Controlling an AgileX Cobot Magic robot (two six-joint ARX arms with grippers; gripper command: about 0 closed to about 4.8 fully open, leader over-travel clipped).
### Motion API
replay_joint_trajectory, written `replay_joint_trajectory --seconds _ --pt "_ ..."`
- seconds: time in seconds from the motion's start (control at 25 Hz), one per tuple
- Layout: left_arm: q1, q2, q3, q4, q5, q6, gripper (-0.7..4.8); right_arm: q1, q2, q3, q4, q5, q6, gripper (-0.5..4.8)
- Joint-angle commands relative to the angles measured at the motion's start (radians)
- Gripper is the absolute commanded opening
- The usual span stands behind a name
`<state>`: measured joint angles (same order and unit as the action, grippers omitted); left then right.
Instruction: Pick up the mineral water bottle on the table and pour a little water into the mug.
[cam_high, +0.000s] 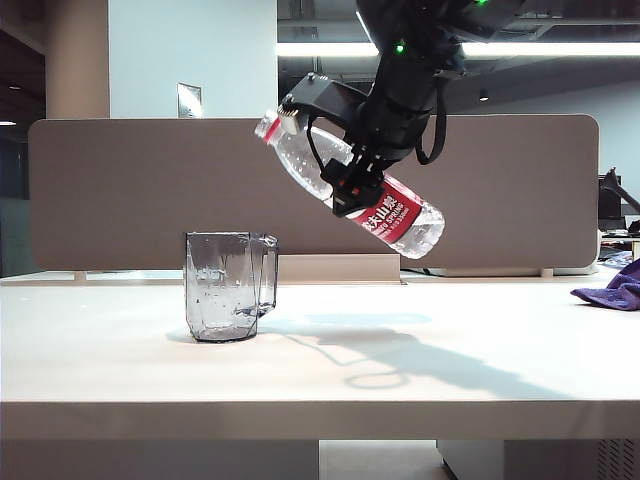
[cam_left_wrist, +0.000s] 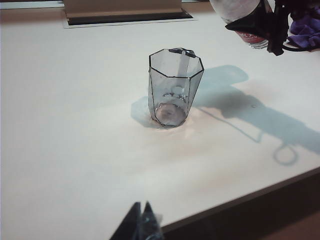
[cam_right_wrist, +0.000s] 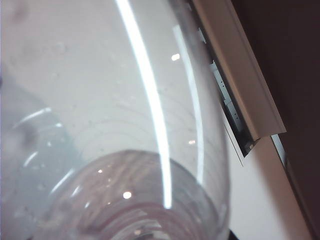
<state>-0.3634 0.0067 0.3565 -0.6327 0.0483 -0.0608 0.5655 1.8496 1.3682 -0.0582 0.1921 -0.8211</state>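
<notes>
The wide white table (cam_high: 420, 375) is seen below both claws, with 1 purple cloth (cam_high: 612, 288) left at its far edge, well apart from the work. The tall clear plastic mineral water bottle with the red-and-white label (cam_high: 398, 212) is held in the air by the right claw (cam_high: 352, 190), which is clamped across its middle. It is tilted with the red-ringed neck raised and aimed toward the mug side, probably as a lead-in to pouring. No water is seen leaving it. In the right wrist view mostly the bottle's clear wall is shown.

The clear grey-tinted faceted mug (cam_high: 228, 286) is set upright on the table, below and to the neck side of the right claw, not yet under the mouth.

The left claw (cam_left_wrist: 140, 226) is kept raised near the table's front edge; its tips appear together, holding nothing.
</notes>
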Motion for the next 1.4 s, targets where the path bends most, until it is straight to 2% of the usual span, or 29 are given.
replay_joint_trajectory --seconds 0.04,0.32,0.76,1.04,1.4 --pt "0.0 0.001 0.005 0.009 -0.002 0.0 -0.03 0.017 0.001 0.008 0.001 0.02 -0.11 3.04" --pt "0.0 0.001 0.005 0.009 -0.002 0.0 -0.03 0.029 0.024 0.02 0.001 0.075 -0.229 3.05" --pt "0.0 0.001 0.005 0.009 -0.002 0.0 -0.03 0.044 0.056 0.02 0.163 0.128 -0.596 3.05" --pt "0.0 0.001 0.005 0.009 -0.002 0.0 -0.03 0.044 0.06 0.02 0.251 0.119 -0.711 3.05" --pt "0.0 0.001 0.005 0.009 -0.002 0.0 -0.03 0.041 0.06 0.02 0.251 0.093 -0.838 3.06"
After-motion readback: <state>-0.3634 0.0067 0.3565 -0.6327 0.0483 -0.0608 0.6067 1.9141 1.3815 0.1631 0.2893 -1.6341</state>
